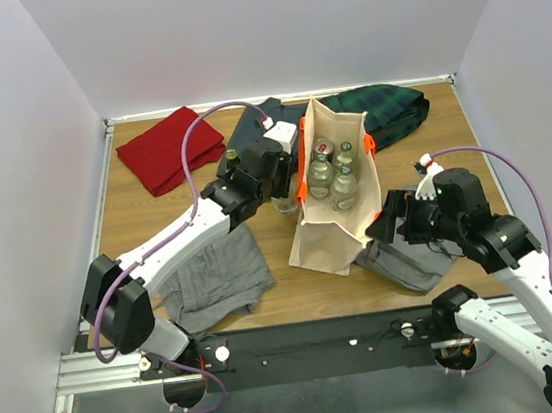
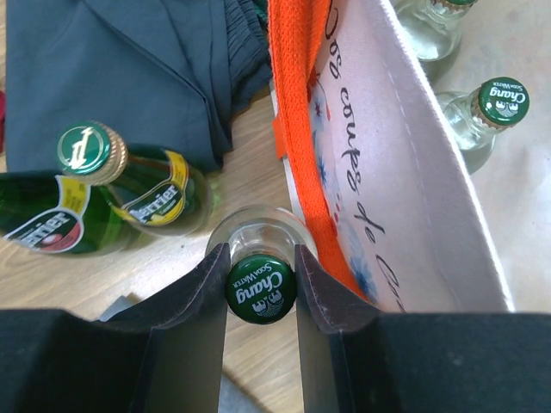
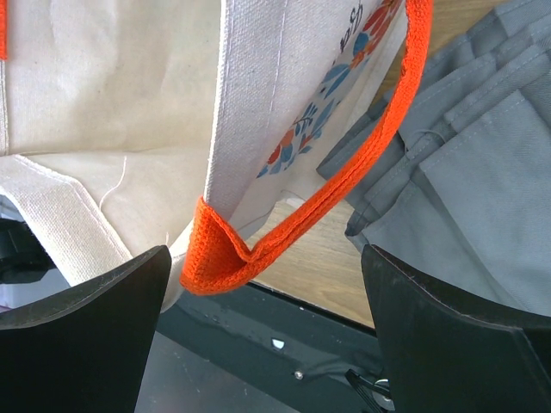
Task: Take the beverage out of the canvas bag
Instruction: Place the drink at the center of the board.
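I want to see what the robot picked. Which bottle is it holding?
The clear Chang bottle with the green cap, pinched between the jaws of the left gripper, outside the canvas bag. The bagged bottles are untouched.

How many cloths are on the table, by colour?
Red cloth: 1
Navy cloth: 1
Green plaid cloth: 1
Grey cloths: 2, left one, right one
Total: 5

Probably a robotics lab test cell: plain white panels (image 1: 274, 25) box in a wooden table (image 1: 449, 135), with an aluminium mounting rail (image 1: 84, 369) along its near edge.
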`<state>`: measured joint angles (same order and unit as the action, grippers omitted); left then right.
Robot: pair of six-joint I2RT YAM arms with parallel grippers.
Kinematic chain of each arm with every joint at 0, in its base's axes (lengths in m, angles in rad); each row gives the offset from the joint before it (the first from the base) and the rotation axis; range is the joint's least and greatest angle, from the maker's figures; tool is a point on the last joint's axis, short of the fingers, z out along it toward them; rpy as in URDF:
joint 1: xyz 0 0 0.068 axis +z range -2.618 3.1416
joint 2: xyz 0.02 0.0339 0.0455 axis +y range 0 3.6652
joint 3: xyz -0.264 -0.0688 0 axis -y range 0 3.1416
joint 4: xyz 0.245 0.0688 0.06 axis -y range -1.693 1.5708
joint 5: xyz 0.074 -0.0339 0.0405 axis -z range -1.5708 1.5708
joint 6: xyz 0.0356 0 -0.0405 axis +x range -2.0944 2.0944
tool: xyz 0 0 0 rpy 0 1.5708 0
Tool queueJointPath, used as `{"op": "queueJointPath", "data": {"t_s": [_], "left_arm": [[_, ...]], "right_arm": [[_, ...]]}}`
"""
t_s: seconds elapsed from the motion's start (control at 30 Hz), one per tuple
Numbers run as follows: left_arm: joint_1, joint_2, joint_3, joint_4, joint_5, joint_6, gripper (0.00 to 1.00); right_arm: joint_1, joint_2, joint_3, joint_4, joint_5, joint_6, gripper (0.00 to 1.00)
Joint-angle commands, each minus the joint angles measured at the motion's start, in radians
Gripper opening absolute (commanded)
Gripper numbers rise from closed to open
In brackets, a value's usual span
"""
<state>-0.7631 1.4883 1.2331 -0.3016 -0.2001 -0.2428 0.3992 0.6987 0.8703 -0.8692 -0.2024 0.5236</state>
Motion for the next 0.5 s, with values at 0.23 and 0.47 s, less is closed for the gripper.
{"op": "queueJointPath", "data": {"t_s": [0.23, 0.47], "left_arm": [[-0.002, 0.082, 0.040, 0.225, 0.030, 0.023, 0.00], [-0.002, 0.138, 0.077, 0.200, -0.031, 0.068, 0.00]], "right_arm": [[0.004, 0.002, -0.019, -0.024, 0.032, 0.001, 1.00], [0.004, 0.004, -0.019, -0.022, 0.035, 0.003, 1.00]]}}
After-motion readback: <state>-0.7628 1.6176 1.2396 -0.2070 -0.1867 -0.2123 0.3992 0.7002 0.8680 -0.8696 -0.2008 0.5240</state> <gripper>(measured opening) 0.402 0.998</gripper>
